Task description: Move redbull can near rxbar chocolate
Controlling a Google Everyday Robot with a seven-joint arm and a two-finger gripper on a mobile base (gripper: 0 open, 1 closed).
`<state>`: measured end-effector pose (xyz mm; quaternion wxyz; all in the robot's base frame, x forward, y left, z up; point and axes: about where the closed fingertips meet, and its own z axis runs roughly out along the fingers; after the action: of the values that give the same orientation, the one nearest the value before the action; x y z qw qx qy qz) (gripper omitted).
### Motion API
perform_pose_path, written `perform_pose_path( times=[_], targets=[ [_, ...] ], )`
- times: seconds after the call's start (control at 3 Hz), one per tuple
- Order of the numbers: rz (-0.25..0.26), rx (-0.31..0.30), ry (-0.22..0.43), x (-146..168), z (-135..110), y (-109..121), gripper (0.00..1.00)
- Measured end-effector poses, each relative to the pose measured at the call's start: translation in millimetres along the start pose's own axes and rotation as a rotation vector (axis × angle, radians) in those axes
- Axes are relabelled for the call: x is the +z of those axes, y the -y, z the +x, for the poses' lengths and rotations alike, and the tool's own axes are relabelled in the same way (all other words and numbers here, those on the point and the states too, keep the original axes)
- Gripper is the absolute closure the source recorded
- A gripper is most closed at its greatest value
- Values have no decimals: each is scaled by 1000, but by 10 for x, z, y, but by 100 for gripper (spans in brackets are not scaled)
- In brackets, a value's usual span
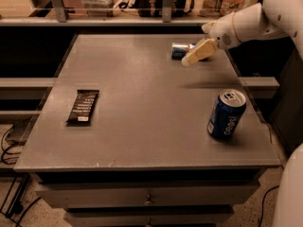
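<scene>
The redbull can (pixel 178 50) lies on its side at the far edge of the grey table (pixel 142 131), right of the middle, with its silver end turned to the left. From where I stand, the gripper (pixel 187 61) hangs just beside it on the right, its tan tip slanting down and to the left from the white arm (pixel 251 22) that reaches in from the right. The tip overlaps the can's right end, and I cannot tell whether it touches the can or sits a little above it. The gripper is spread. A soft shadow falls on the tabletop below and to the right of it.

The rxbar chocolate (pixel 84 106) lies flat near the table's left edge, well apart from the redbull can, with its white label toward the front. A dark-blue Pepsi can (pixel 226 113) stands upright near the right front corner. A drawer (pixel 147 198) sits under the tabletop.
</scene>
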<state>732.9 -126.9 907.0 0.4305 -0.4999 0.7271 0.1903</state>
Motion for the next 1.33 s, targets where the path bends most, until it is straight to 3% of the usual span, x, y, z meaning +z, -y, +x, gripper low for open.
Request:
perform_pose_path(
  times=[1.33],
  targets=[
    [31, 41, 5, 403, 142, 202, 0]
  ],
)
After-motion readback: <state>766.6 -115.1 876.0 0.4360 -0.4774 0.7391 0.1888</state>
